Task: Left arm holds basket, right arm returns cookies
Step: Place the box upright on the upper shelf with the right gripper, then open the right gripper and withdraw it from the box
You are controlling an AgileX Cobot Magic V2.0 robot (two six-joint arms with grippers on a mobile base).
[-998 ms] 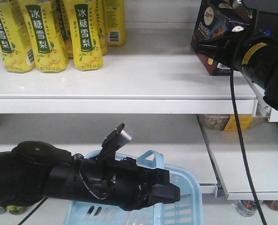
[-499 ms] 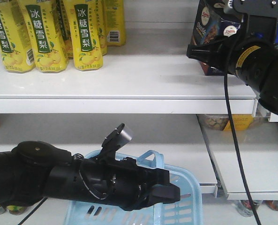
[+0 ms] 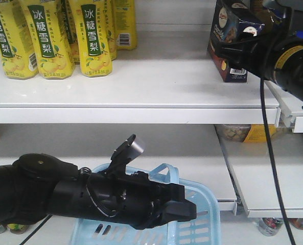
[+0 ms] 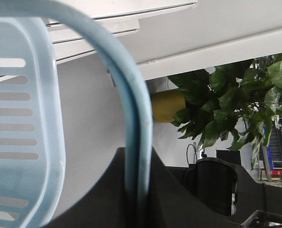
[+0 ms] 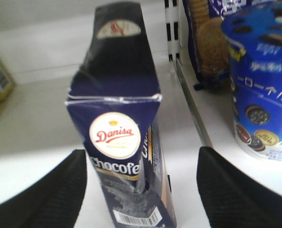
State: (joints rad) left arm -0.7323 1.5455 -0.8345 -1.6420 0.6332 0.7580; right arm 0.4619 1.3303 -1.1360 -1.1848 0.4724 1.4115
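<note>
The cookies (image 3: 227, 35), a dark navy carton with a red-and-white Danisa oval, stand upright on the upper shelf (image 3: 156, 87) at its right end. In the right wrist view the cookies (image 5: 124, 142) sit between my right gripper's (image 5: 141, 159) fingers, with a clear gap on each side; the gripper is open. The right arm (image 3: 289, 61) reaches in from the right. The left arm (image 3: 90, 196) lies low at the front over the light blue basket (image 3: 202, 224). My left gripper (image 4: 138, 190) is shut on the basket's handle (image 4: 131, 95).
Yellow pear-drink cartons (image 3: 49, 41) line the upper shelf's left side. A round blue tub (image 5: 262, 95) and biscuit packs (image 5: 207, 42) stand just right of the cookies behind a shelf divider. A lower shelf (image 3: 274, 173) juts out at the right.
The carton went from tilted in the right gripper to standing upright on the shelf. The right gripper has let go of it and the arm has drawn slightly right. The left arm and basket have not moved.
</note>
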